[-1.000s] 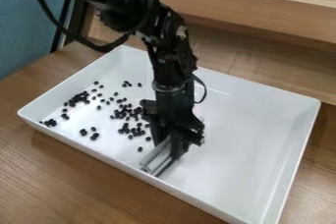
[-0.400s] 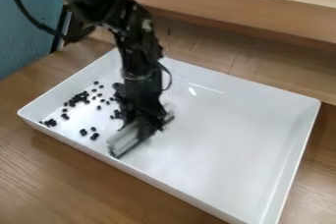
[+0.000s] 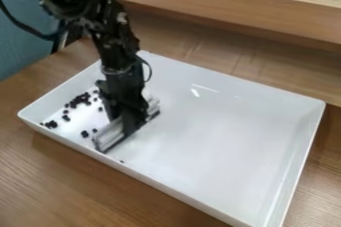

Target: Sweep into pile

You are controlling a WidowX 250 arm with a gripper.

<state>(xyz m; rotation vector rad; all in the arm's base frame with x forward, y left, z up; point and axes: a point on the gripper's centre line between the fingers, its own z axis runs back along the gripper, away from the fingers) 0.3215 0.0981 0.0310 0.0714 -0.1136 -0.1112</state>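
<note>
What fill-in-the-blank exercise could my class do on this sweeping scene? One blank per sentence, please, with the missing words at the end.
1. The claw holds a pale bar inside a tray whose colour is ____.
2. In the picture, most of the small dark pieces lie to the ____ (left or right) of the bar.
3. The robot arm is ____ in colour.
4. The tray rests on a brown surface with the grain of ____.

Missing words: white; left; black; wood
</note>
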